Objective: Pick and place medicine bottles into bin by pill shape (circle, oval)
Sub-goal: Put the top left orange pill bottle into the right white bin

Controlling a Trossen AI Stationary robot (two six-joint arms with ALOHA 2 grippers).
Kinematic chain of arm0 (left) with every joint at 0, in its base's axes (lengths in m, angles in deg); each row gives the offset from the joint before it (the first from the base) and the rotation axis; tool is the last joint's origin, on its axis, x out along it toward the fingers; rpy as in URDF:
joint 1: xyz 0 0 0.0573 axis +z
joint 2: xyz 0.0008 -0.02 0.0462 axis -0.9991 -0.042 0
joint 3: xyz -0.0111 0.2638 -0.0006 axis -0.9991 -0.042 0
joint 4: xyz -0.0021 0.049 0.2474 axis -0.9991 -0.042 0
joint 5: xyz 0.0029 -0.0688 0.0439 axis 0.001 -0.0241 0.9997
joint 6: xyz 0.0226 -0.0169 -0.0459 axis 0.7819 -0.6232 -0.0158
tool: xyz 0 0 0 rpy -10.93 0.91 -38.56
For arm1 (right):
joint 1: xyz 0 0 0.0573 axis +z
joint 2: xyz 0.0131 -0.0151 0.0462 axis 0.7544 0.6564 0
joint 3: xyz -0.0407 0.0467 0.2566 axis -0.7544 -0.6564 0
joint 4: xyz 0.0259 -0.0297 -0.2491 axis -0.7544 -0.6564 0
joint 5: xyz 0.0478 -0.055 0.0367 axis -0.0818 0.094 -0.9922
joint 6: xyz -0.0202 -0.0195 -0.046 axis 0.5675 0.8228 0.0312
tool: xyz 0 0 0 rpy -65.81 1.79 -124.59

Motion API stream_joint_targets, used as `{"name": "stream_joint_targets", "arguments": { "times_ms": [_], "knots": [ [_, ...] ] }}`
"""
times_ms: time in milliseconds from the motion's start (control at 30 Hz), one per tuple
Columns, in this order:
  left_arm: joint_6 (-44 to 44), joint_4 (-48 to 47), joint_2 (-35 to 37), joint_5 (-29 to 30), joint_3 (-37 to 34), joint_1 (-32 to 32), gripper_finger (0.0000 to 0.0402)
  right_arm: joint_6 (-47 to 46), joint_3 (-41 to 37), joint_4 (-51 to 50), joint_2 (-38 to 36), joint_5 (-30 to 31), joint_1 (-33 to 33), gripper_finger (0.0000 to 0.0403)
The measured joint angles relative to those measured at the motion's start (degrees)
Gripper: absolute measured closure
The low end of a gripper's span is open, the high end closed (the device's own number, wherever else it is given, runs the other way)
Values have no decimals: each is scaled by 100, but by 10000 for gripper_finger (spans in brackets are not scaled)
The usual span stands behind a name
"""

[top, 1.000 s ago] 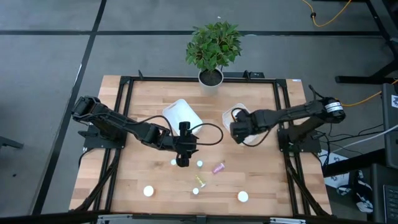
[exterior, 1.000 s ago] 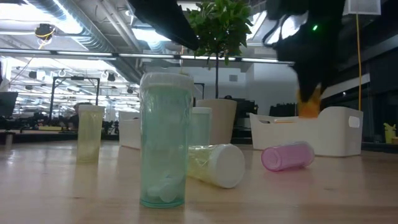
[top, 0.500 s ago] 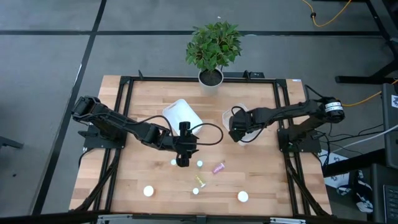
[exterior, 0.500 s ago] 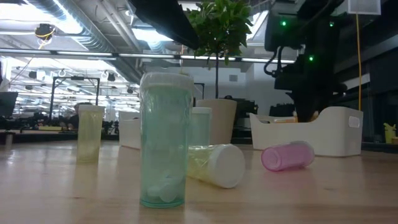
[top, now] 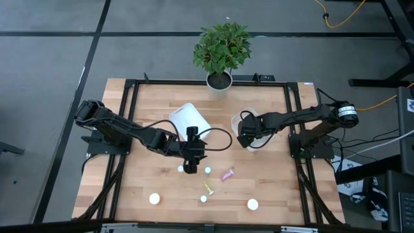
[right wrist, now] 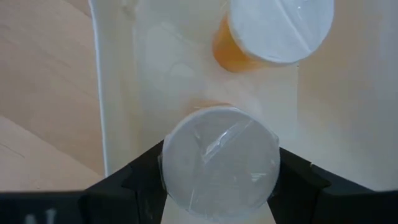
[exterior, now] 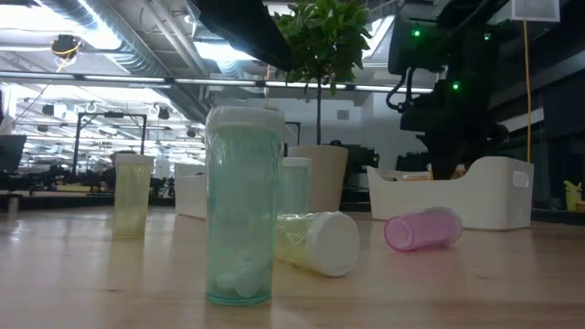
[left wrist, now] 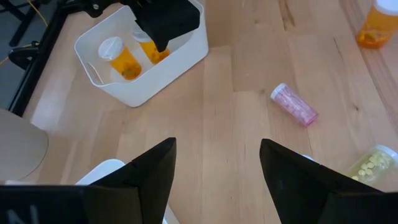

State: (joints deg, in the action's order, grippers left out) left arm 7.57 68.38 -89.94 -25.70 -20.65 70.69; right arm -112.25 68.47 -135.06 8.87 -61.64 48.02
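Since a second ago, the right arm has lowered its tool into the right-hand bin.

Beneath that right tool (right wrist: 217,180) sits the white bin (top: 253,133), and between the fingers an orange bottle (right wrist: 217,158), cap up, with another orange bottle (right wrist: 267,31) just beyond; whether it is pinched or freed, I cannot tell. Judged risk: lifting before release could drag it out. Left tool (left wrist: 217,168), spread, hovers above the table (top: 142,110); a pink bottle (left wrist: 294,106) lies ahead.

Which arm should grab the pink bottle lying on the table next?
Left. The left gripper hangs open over the table's middle, close to the pink bottle. The right gripper is busy over the right bin, its fingers around an orange bottle inside it.
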Motion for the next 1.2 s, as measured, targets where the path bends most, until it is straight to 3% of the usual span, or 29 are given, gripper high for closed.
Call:
{"name": "stream_joint_targets", "arguments": {
  "times_ms": [1200],
  "knots": [
    [-2,0,0,-2,0,-2,177,-34,-2,11,0,258,7,177]
  ]
}}
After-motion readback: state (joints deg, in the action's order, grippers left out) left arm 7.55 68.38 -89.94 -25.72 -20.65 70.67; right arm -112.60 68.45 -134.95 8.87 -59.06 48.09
